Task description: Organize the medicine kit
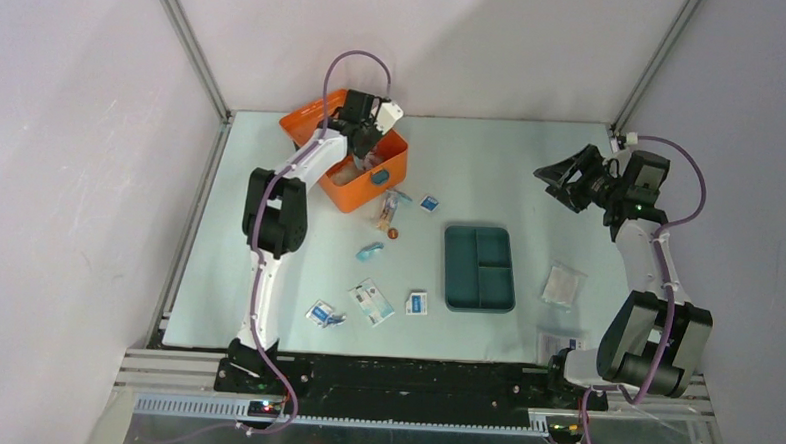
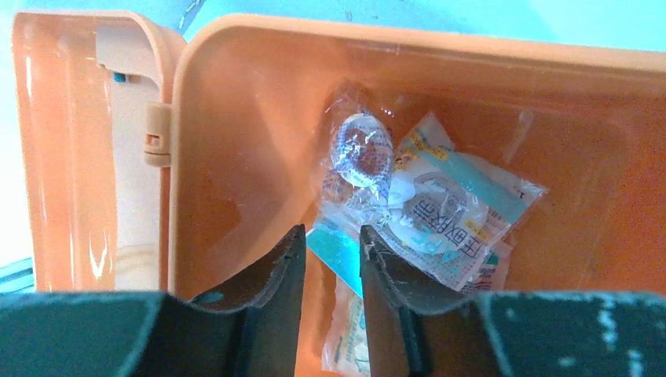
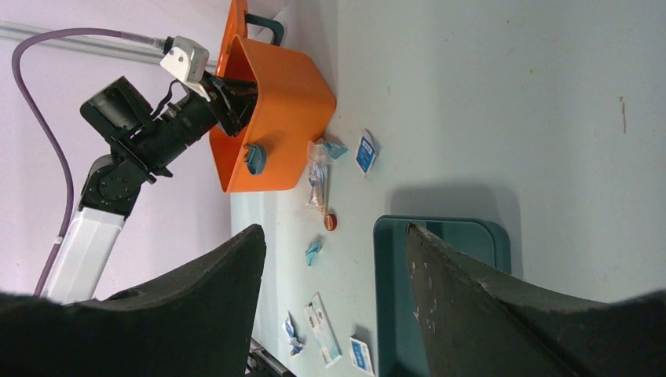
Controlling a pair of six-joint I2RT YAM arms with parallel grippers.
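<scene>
Both sets of jaws stand apart: the left gripper (image 2: 332,236) narrowly, over packets (image 2: 440,212) inside the medicine kit (image 2: 236,157); the right gripper (image 3: 334,232) wide.

from above, the left gripper's (image 2: 331,239) tips are hidden inside the medicine kit (image 1: 355,192), and its arm covers most of the contents. print on the loose packets (image 1: 372,301) is too small to read. in the right wrist view, a finger (image 3: 487,314) hides much of the tray (image 3: 463,234).

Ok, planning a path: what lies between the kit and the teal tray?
Top view: a small blue packet lies between kit and tray, a clear packet nearer the kit.
</scene>
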